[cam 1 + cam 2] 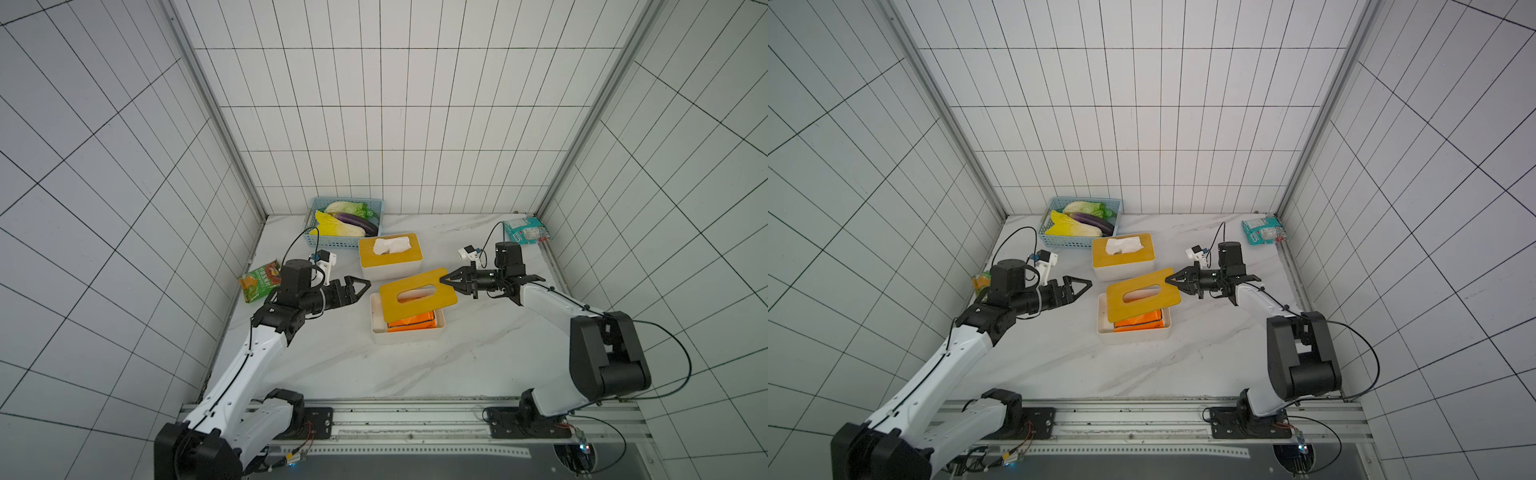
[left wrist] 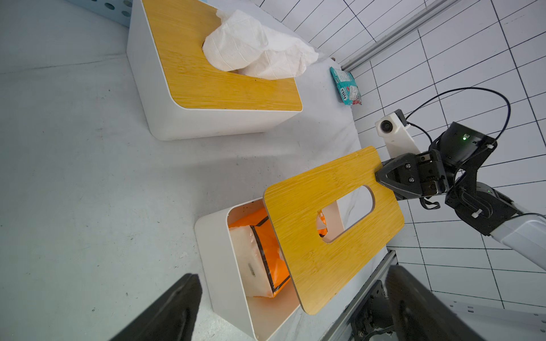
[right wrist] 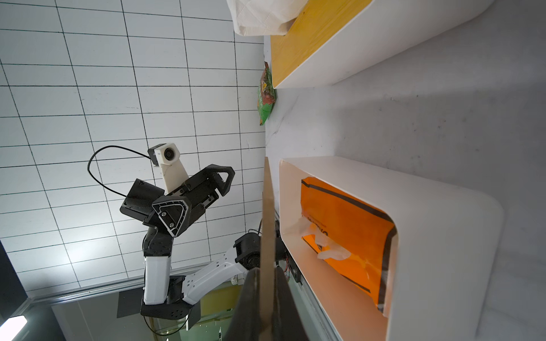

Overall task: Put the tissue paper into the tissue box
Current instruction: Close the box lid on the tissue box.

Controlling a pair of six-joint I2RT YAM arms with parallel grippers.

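White wall tiles with dark grid lines close the cell on three sides, and the table [image 1: 332, 365] has a smooth white top with grey marble veins. Near the middle stands a white rounded plastic tissue box [image 1: 407, 336] with its top open. The orange plastic pack of tissue paper [image 1: 413, 323] lies flat inside this box; in the left wrist view the pack [image 2: 267, 236] shows a black border line and a white end of paper.

Above the box is a flat bamboo lid with an oval slot [image 1: 415, 306], tilted, its far right corner higher. The right hand [image 1: 444, 280] is pinching this corner, with the fingers pressed on both faces of the thin board [image 3: 267, 236]. Whether the low edge of the lid touches the rim, I cannot tell.

The left hand [image 1: 360, 291] is at the left of the box, apart from it, with its black triangular fingers spread wide and nothing between them.

Farther stands a second white box with a bamboo top [image 1: 390, 270], and a crumpled white tissue [image 1: 390, 245] comes out of its slot. Behind it is a blue perforated plastic basket [image 1: 328, 241] with a pale cabbage [image 1: 345, 208] and a purple eggplant [image 1: 357, 222]. A green glossy snack bag [image 1: 259, 284] lies at the left edge, and a teal packet [image 1: 527, 230] in the far right corner.
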